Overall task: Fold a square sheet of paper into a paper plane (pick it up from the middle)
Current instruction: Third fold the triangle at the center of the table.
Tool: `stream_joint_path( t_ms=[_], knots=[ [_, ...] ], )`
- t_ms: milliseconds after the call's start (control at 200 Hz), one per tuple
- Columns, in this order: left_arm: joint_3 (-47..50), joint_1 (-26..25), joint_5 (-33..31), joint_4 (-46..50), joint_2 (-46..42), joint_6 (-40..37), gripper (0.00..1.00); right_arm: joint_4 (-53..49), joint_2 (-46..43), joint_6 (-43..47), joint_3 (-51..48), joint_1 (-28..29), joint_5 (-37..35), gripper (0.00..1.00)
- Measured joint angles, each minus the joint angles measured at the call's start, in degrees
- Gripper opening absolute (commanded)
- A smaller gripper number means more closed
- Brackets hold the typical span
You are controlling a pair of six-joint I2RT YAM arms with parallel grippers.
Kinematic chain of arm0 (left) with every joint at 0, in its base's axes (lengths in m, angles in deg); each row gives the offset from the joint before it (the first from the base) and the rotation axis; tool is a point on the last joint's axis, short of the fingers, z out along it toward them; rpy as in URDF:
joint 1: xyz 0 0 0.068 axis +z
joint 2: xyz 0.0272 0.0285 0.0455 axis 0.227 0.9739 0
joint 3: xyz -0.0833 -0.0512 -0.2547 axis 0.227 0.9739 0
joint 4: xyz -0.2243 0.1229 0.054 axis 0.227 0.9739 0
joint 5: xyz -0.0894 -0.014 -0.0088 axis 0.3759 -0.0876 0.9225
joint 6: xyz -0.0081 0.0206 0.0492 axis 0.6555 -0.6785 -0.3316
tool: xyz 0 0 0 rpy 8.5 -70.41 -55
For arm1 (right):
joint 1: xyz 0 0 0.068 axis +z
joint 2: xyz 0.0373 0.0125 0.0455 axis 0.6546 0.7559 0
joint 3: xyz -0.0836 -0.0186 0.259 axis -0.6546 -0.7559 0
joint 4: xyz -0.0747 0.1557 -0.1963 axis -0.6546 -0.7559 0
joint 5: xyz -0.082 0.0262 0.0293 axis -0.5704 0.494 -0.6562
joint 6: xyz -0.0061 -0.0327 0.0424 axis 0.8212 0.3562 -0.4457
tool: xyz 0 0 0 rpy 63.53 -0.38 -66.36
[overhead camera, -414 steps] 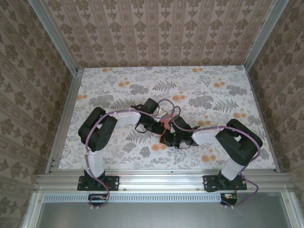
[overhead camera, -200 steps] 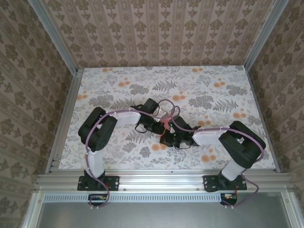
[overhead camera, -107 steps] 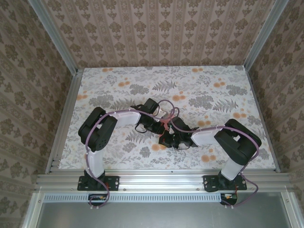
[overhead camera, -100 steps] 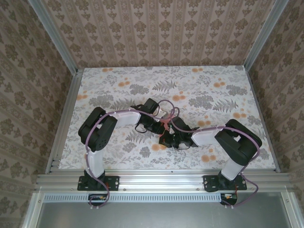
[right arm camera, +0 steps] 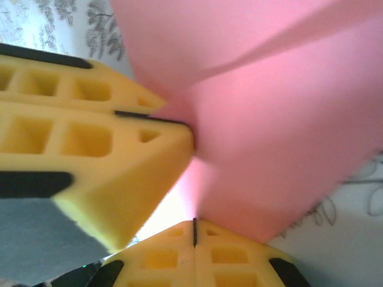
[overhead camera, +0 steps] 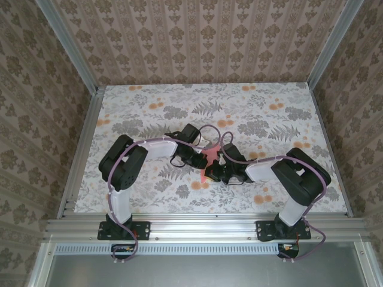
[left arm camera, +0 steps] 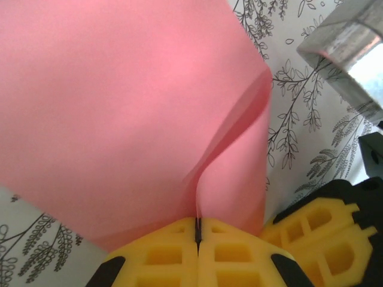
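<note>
Floral table point(overhead camera: 149, 107) underneath, and both arms fold inward over its middle: left arm point(overhead camera: 128, 164), right arm point(overhead camera: 296, 176). Between their wrists sits the paper point(left arm camera: 119, 107) – pink, doubled into loose layers, held by both tools. The left gripper point(left arm camera: 197, 224) is pinched tight, a thin paper edge running straight into the seam of its yellow fingers. The right gripper point(right arm camera: 194, 224) is closed too – paper meets its seam, just beside the left one.
</note>
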Motion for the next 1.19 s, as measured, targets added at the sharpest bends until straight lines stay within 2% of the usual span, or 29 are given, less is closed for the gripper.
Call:
stream_joint_path(
  t_ms=[415,775,1195],
  knots=[
    [-0.1,0.0,-0.2,0.1,0.0,0.0,0.0,-0.6,-1.8,0.3,-0.1,-2.9,0.2,0.0],
    [-0.2,0.0,-0.4,0.4,0.0,0.0,0.0,0.3,0.7,1.8,0.5,-4.3,1.1,0.0],
    [-0.2,0.0,-0.4,0.4,0.0,0.0,0.0,-7.3,-1.3,7.1,6.8,-10.4,0.6,0.0]
  ],
)
